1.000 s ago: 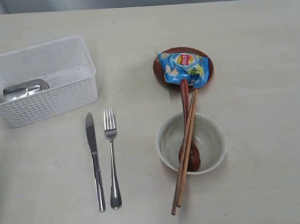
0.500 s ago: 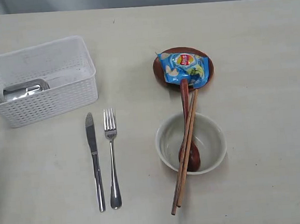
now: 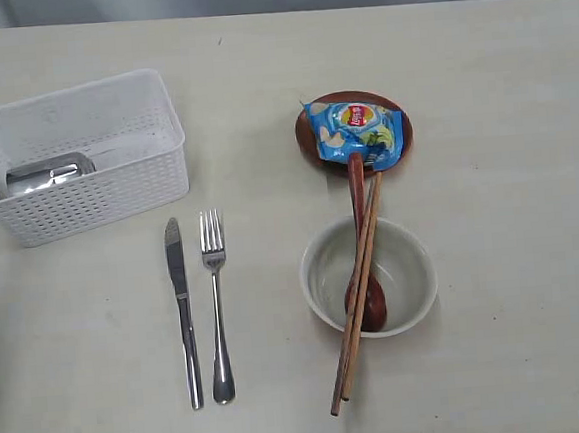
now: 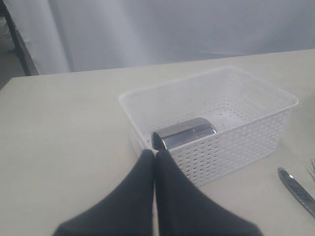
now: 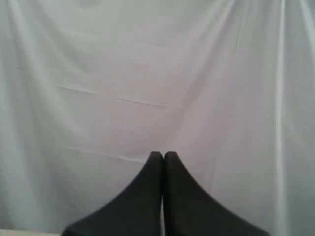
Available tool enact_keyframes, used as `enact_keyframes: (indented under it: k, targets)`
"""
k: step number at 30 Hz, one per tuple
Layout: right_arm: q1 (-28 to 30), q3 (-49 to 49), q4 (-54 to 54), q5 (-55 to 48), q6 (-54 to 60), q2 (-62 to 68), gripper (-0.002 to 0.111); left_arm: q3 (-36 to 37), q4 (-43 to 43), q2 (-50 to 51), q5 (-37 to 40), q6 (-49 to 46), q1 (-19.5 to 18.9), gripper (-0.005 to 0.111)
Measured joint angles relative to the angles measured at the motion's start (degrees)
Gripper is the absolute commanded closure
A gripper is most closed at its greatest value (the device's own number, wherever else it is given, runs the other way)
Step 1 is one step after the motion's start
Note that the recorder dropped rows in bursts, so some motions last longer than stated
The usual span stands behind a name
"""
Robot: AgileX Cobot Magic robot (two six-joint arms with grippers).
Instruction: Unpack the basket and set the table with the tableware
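Steel cup (image 3: 46,175) lies on its side at the basket's (image 3: 98,203) 9 o'clock end, the one piece not yet out; likely light, rigid, slick, so pinch across its open rim; left gripper (image 4: 155,153) and right gripper (image 5: 163,155) both closed tight, empty.

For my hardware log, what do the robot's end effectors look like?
Both look alike: the left end effector and right end effector each show two matte black fingers, broad at the base, tapering to narrow tips. No cables, markings or arm links are visible.
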State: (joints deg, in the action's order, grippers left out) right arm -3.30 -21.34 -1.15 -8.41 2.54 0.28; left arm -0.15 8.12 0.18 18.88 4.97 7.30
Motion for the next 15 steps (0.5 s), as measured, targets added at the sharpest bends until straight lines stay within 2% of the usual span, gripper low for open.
enact_keyframes:
  k: [15]
  targets:
    - [0.21,17.44,2.8,1.85,0.0,0.0,0.108,0.0,0.0,0.0,0.0,0.0,0.0,0.107]
